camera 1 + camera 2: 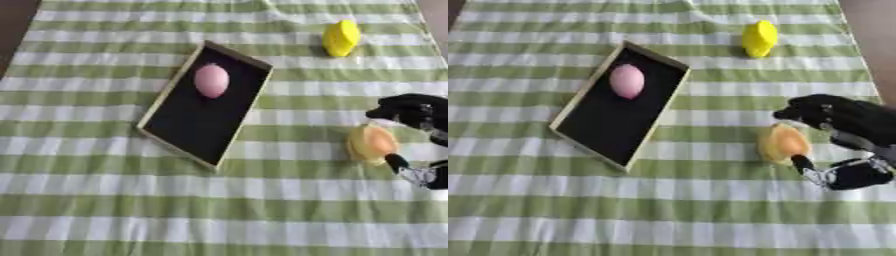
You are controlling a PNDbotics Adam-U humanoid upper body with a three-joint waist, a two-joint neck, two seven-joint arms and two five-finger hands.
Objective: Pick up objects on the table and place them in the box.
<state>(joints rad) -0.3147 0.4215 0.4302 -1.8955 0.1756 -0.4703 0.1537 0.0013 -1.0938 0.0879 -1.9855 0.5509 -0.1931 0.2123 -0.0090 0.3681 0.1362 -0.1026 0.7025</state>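
**Right hand closing on the orange object; pink one already boxed**

Far left: nothing of the left hand shows in either view.

Left of centre: the box, a shallow tray with a pale rim and a dark floor, lies askew on the green-and-white striped cloth. A pink egg-shaped object rests on its floor near the far end. The near part of the floor is bare.

Right, far side: a yellow object stands on the cloth, well apart from both the box and the hand. Untouched.

Right, near side: an orange rounded object lies on the cloth, right of the box. The right hand comes in from the right edge. Its curled fingers arch over the far side of the orange object; the thumb is against its near side. Fingers and thumb bracket it, a pinch across its width.

Handling, as judgement: the orange object looks ridged, rounded and light, so it could roll or squirt out of a pinch. Best held across the widest part, thumb opposite fingers, as now. Whether it is hard or soft I cannot tell.

Progress: one in the box, two left.
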